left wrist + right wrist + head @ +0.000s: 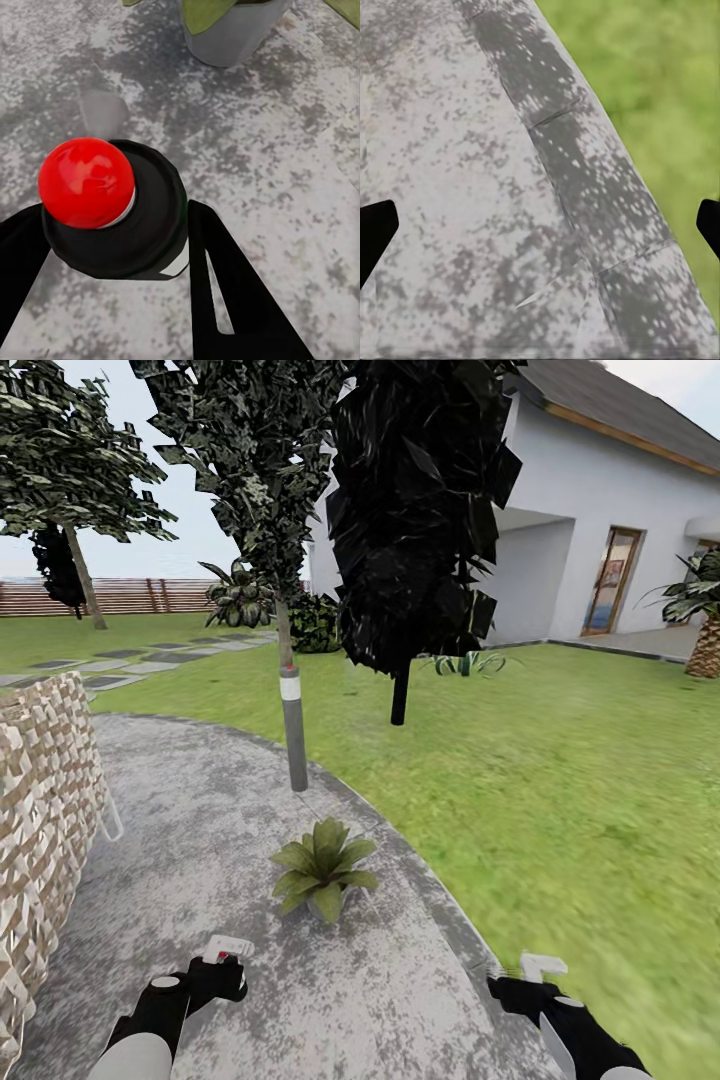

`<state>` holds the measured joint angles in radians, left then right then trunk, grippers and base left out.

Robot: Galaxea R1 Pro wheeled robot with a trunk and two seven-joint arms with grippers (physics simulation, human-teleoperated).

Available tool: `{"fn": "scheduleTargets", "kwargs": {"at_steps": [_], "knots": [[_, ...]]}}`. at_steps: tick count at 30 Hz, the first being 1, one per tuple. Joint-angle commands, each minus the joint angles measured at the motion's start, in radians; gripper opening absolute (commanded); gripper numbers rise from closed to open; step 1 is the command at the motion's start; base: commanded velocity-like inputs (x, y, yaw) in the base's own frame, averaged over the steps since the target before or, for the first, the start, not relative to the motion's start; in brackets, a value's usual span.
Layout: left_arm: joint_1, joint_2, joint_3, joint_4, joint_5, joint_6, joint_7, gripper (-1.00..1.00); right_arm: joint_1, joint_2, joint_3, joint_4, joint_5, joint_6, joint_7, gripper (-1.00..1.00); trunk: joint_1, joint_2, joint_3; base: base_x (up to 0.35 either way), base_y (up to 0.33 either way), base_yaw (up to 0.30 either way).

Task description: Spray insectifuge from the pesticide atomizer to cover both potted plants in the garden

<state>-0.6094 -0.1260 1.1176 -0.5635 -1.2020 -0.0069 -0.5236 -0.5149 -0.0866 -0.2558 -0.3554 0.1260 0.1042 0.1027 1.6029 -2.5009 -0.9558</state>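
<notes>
Near: left gripper (222,960) clenched on the pesticide atomizer (146,225), seen end-on as a dark round body under a red ball. Right gripper (535,970) released, fingers wide apart above the patio's curb (585,172). Middle: one potted plant (322,868) stands on the grey patio (200,800), near its curved edge; open paving all around. A woven seat (40,790) bounds the left. Far: grey post (293,730) at the rim, open lawn (560,780), fence (130,595), house (600,530).
</notes>
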Motion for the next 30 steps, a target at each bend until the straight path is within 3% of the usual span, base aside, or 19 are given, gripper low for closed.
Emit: {"fn": "scheduleTargets", "kwargs": {"at_steps": [1, 24, 30], "knots": [[-0.002, -0.001, 0.008, -0.003, -0.005, -0.001, -0.007, -1.0, 0.0, 0.0, -0.008, 0.004, 0.011, 0.005, 0.008, 1.0, 0.0, -0.001, -0.001, 0.0, 0.0, 0.0], [-0.001, -0.001, 0.008, -0.006, -0.007, -0.001, -0.006, -1.0, 0.0, -0.002, -0.008, 0.015, 0.011, 0.005, 0.005, 1.0, 0.0, -0.001, -0.001, 0.0, 0.0, 0.0], [-0.001, -0.001, 0.008, -0.006, -0.007, -0.001, -0.006, -1.0, 0.0, -0.002, -0.009, 0.014, 0.012, 0.005, 0.008, 1.0, -0.003, 0.001, 0.022, 0.0, 0.0, 0.0]]}}
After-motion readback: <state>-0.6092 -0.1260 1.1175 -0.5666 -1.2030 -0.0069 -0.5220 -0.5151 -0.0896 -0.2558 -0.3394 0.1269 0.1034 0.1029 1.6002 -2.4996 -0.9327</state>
